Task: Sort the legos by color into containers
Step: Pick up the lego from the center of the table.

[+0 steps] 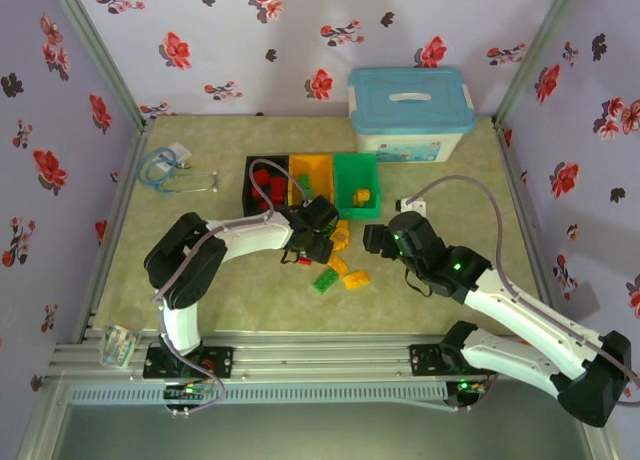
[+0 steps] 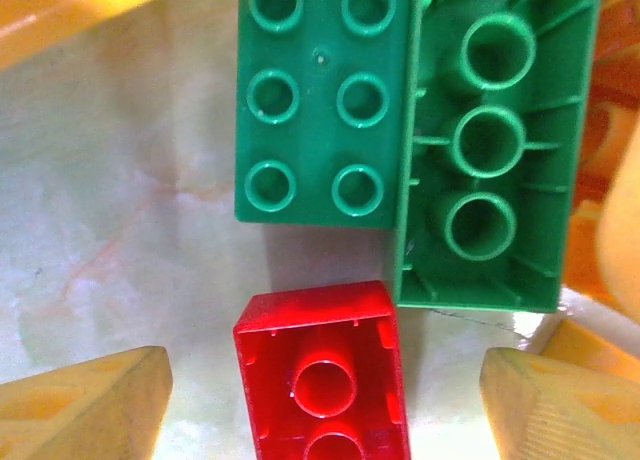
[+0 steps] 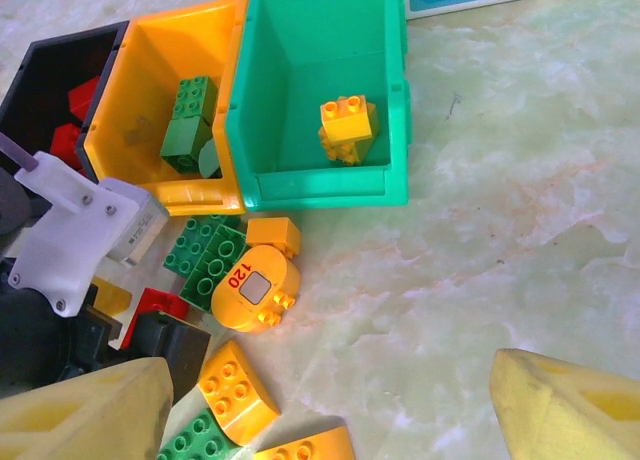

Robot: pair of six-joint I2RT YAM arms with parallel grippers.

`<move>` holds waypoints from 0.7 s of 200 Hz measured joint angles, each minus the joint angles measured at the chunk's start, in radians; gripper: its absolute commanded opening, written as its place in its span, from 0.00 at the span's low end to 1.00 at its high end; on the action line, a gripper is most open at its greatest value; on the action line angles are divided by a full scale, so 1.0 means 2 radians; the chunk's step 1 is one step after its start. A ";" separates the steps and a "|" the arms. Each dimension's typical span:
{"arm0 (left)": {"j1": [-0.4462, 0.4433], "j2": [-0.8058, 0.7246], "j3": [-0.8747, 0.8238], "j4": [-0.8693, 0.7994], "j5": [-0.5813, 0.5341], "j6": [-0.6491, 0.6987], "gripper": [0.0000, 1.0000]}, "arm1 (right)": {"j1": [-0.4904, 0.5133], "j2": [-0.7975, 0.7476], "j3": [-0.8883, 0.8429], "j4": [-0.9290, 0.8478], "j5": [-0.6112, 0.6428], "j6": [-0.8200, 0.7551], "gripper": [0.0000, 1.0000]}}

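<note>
The loose legos (image 1: 338, 265) lie scattered on the table (image 1: 460, 210) just in front of the green bin (image 1: 350, 172), red, green and yellow mixed, a round yellow piece (image 3: 250, 285) marked 120 among them. Yellow bricks sit inside the green bin. Against the green bin's left wall is the orange-yellow bin (image 3: 165, 50) with green bricks (image 3: 188, 120) in it, and further left again the black bin (image 1: 253, 170) holding red bricks (image 1: 268, 188). The left gripper (image 1: 322, 240) hangs over the scatter in front of the green bin, fingers (image 2: 90, 410) spread wide either side of an upturned red brick (image 2: 325, 380) without touching it; a studs-up green brick (image 2: 320, 100) and an upturned green brick (image 2: 490, 150) lie touching just past it. The right gripper (image 1: 377, 238) hovers off the green bin's front right corner, fingers (image 3: 570, 410) wide apart, nothing between them. Behind the green bin, a little to the right, stands a white box (image 1: 408, 140) with a light-blue lid (image 1: 400, 90)
</note>
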State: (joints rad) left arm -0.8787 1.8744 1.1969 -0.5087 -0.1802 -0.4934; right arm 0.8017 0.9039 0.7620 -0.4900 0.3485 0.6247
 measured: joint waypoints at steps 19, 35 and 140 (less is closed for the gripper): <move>0.000 0.000 0.000 -0.002 -0.002 0.000 0.73 | -0.002 -0.001 0.000 0.000 0.000 0.004 0.83; 0.000 0.000 -0.002 -0.002 -0.002 0.001 0.61 | -0.002 -0.001 -0.003 0.003 0.000 0.007 0.82; 0.049 -0.163 -0.024 -0.045 -0.031 -0.004 0.16 | -0.002 -0.010 -0.014 0.016 -0.005 0.021 0.81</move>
State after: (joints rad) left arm -0.7807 1.5475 1.1484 -0.5995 -0.2417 -0.5018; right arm 0.7982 0.8833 0.7338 -0.4587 0.3393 0.6662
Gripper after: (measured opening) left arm 0.279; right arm 0.809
